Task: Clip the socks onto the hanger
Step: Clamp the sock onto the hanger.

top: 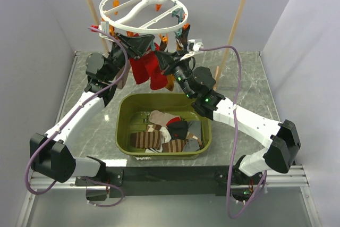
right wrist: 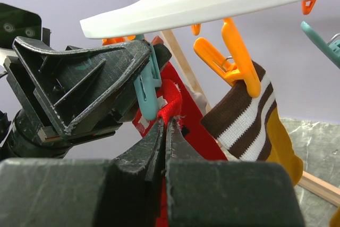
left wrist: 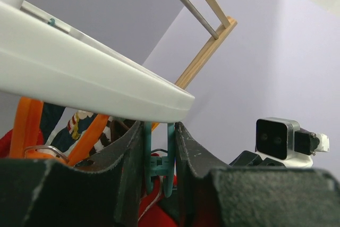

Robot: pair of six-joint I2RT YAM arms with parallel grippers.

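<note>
Step in hand: clipping the red sock (right wrist: pixel 171 97).

- Left pincer (left wrist: pixel 158 147) grasps a teal clip (left wrist: pixel 158 166) hanging under the rim of the hanger (left wrist: pixel 79 73), its fingers pressing the clip's handles from both sides.
- Right pincer (right wrist: pixel 163 131) is clenched on the red sock's cuff, at 6 o'clock of that clip. The cuff edge touches the clip's lower end.
- Whether the clip's mouth gapes: cannot tell.
- At 3 o'clock of it, an orange clip (right wrist: pixel 234 57) holds a brown-striped sock (right wrist: pixel 239 123).
- Other socks lie in the green bin (top: pixel 123 126) on the tabletop (top: pixel 249 83), at 6 o'clock of the hanger in the top view.

Next move, by my reckoning: ease the left pincer so the clip bites, then free the right.
</note>
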